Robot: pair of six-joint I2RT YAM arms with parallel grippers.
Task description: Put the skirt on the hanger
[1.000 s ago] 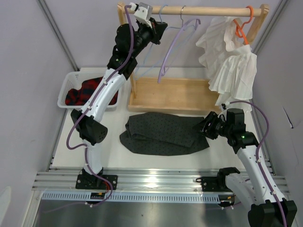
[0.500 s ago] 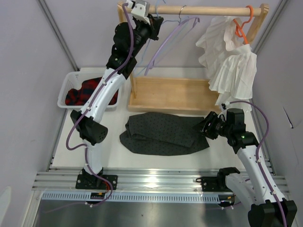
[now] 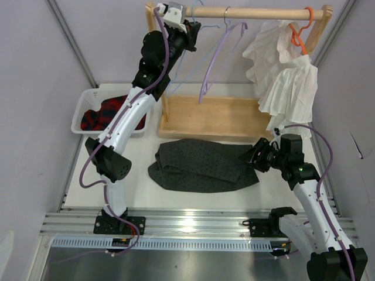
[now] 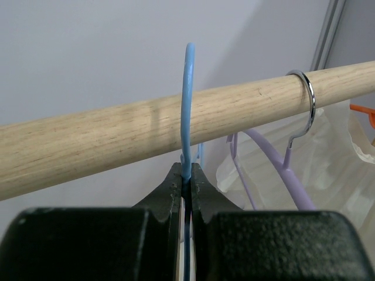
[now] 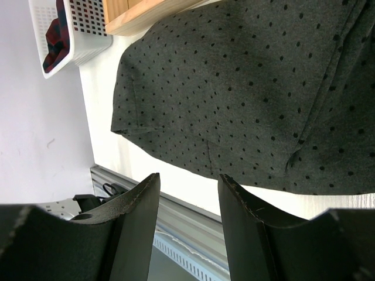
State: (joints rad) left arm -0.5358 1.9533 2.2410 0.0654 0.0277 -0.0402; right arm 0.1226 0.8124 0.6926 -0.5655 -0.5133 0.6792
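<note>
The skirt (image 3: 202,164), dark grey with small dots, lies flat on the table in front of the wooden tray; it fills the right wrist view (image 5: 252,88). The thin pale blue hanger (image 4: 188,99) hooks over the wooden rod (image 4: 117,129). Its body hangs down faintly in the top view (image 3: 181,69). My left gripper (image 3: 192,27) is raised to the rod and is shut on the hanger's neck just under the hook (image 4: 187,175). My right gripper (image 3: 253,155) is open and empty, low beside the skirt's right edge (image 5: 187,181).
A lavender hanger (image 3: 212,58) with a metal hook hangs beside the blue one (image 4: 275,170). A white pleated garment (image 3: 284,76) hangs on an orange hanger (image 3: 299,32) at the rod's right end. A white basket (image 3: 88,99) holds a red plaid garment. The wooden tray (image 3: 217,117) lies under the rod.
My left gripper has shifted slightly up at the rod with the blue hanger. The lavender hanger swung left and back. The right arm and the skirt have not moved.
</note>
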